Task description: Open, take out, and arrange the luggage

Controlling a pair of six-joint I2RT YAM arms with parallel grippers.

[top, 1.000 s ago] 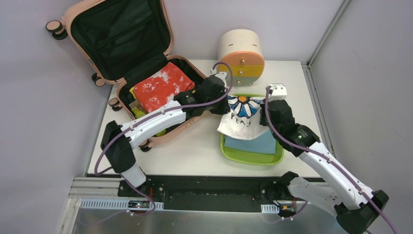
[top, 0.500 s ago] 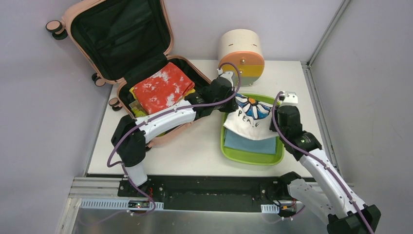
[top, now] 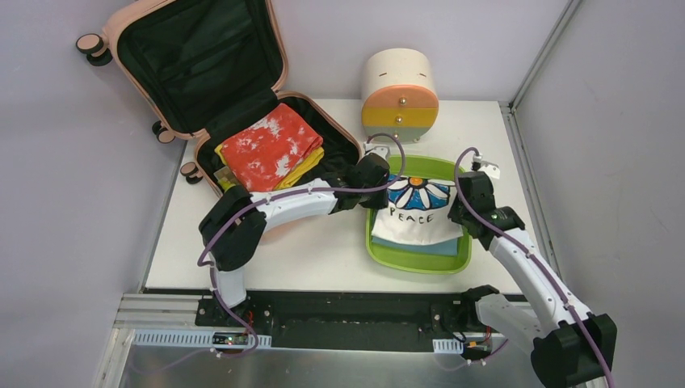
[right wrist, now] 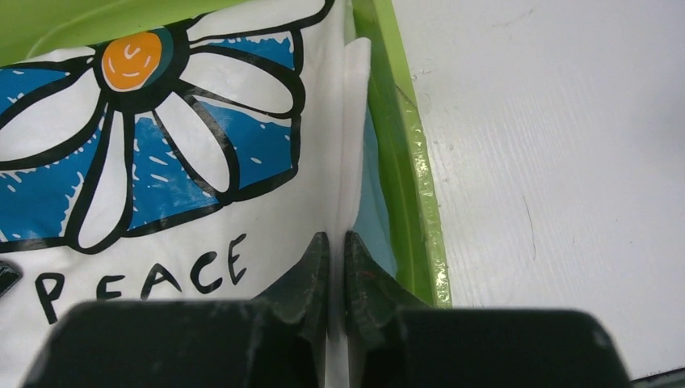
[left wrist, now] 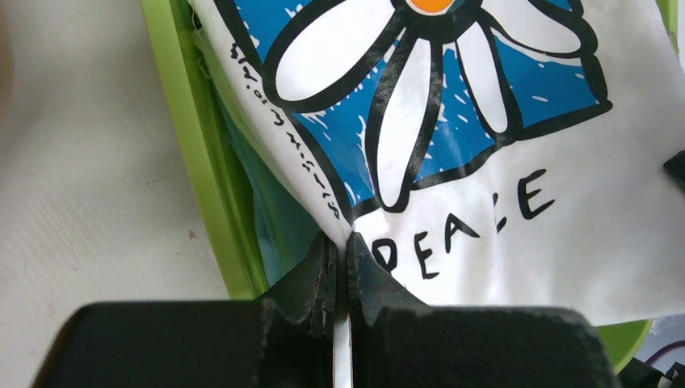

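Note:
The peach-pink luggage (top: 137, 20) lies open at the back left, its lid leaning on the wall, with a red-and-white folded cloth (top: 271, 145) over a yellow one inside. A white shirt (top: 420, 212) with a daisy print and the word PEACE is spread over the lime-green tray (top: 416, 263), on top of a blue cloth (left wrist: 279, 218). My left gripper (left wrist: 341, 242) is shut on the shirt's left edge. My right gripper (right wrist: 337, 241) is shut on its right edge, just inside the tray's rim (right wrist: 408, 186).
A cream cylindrical drawer unit (top: 398, 93) with orange, yellow and grey drawers stands behind the tray. The table's right edge has a metal rail (top: 525, 170), and grey walls close in on both sides.
Both grippers have carried the white shirt down, from hanging crumpled above the tray's left edge to lying spread flat over the blue cloth in the tray.

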